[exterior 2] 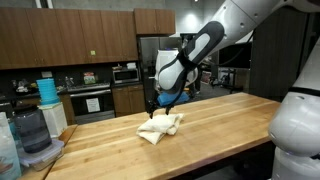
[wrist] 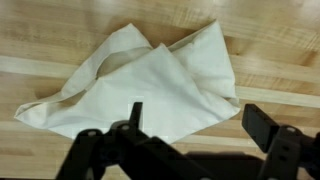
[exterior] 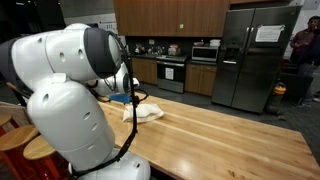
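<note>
A crumpled cream cloth (wrist: 150, 78) lies on the wooden countertop (wrist: 40, 40), also seen in both exterior views (exterior 2: 160, 127) (exterior: 146, 112). My gripper (wrist: 198, 118) hovers just above the cloth's near edge, jaws wide apart and holding nothing. One finger (wrist: 133, 113) is over the cloth, the other finger (wrist: 264, 128) over bare wood beside it. In an exterior view the gripper (exterior 2: 152, 110) hangs straight down over the cloth. The arm's white body (exterior: 70, 90) blocks much of the counter in an exterior view.
A blue-lidded container and a blender jar (exterior 2: 35, 135) stand at one end of the counter. Behind are a stove (exterior 2: 92, 103), a microwave (exterior 2: 125, 73), dark cabinets and a steel fridge (exterior: 250, 60). A person (exterior: 303, 60) stands by the fridge.
</note>
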`<act>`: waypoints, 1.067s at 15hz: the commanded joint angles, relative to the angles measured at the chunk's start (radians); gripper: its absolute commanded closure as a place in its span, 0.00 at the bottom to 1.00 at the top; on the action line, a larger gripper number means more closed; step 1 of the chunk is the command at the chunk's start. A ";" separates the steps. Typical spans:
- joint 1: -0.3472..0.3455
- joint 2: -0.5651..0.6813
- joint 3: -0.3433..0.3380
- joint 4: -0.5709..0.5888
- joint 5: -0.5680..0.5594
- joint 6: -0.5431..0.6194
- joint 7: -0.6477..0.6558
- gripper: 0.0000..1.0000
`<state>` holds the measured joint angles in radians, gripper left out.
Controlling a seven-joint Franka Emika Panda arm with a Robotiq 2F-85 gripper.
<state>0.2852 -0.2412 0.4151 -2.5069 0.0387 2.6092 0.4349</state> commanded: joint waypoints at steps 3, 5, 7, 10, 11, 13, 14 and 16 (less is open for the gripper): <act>-0.035 0.171 -0.006 0.095 -0.053 0.051 0.077 0.00; -0.038 0.216 -0.013 0.122 -0.097 0.063 0.134 0.00; -0.038 0.253 -0.027 0.148 -0.210 0.079 0.257 0.00; -0.042 0.297 -0.034 0.195 -0.365 0.054 0.437 0.00; -0.037 0.309 -0.037 0.210 -0.392 0.042 0.477 0.00; -0.030 0.338 -0.041 0.243 -0.451 0.022 0.568 0.00; -0.026 0.351 -0.044 0.261 -0.483 0.006 0.617 0.00; -0.016 0.363 -0.048 0.287 -0.544 -0.035 0.729 0.00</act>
<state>0.2493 0.0924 0.3832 -2.2748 -0.4212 2.6344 1.0226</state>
